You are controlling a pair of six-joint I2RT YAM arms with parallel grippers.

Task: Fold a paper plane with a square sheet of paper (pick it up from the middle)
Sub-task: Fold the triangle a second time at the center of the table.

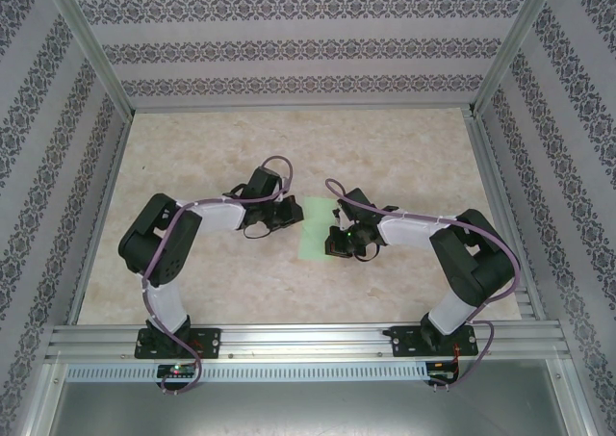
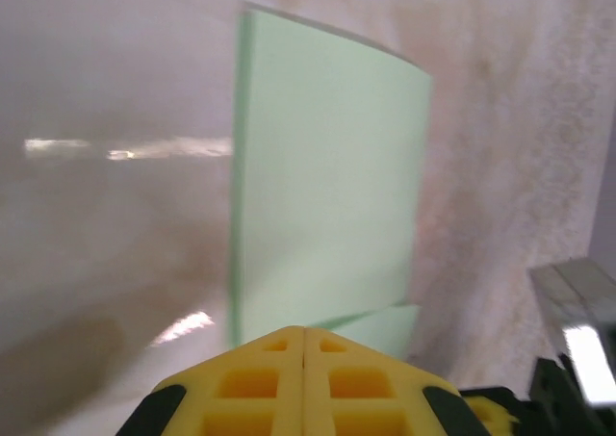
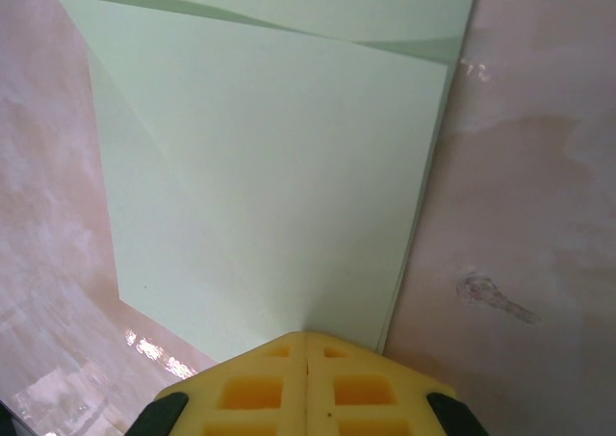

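Observation:
The square sheet of paper (image 1: 313, 232) lies pale green on the table between my two grippers, folded into a narrow rectangle rather than a paper plane. My left gripper (image 1: 294, 215) is at its left edge. In the left wrist view its yellow jaws (image 2: 305, 332) are shut, and the upper layer of the sheet (image 2: 327, 176) runs into the tips, with a lower flap (image 2: 380, 325) showing beside them. My right gripper (image 1: 334, 239) is at the right edge, its jaws (image 3: 306, 335) shut on the near edge of the sheet (image 3: 279, 166). A faint diagonal crease runs to the tips.
The marbled beige tabletop (image 1: 404, 157) stretches round the paper. Aluminium frame posts (image 1: 91, 51) and patterned walls (image 1: 289, 41) enclose the table on the left, back and right. Both arm bases stand on the rail (image 1: 308, 340) at the near edge.

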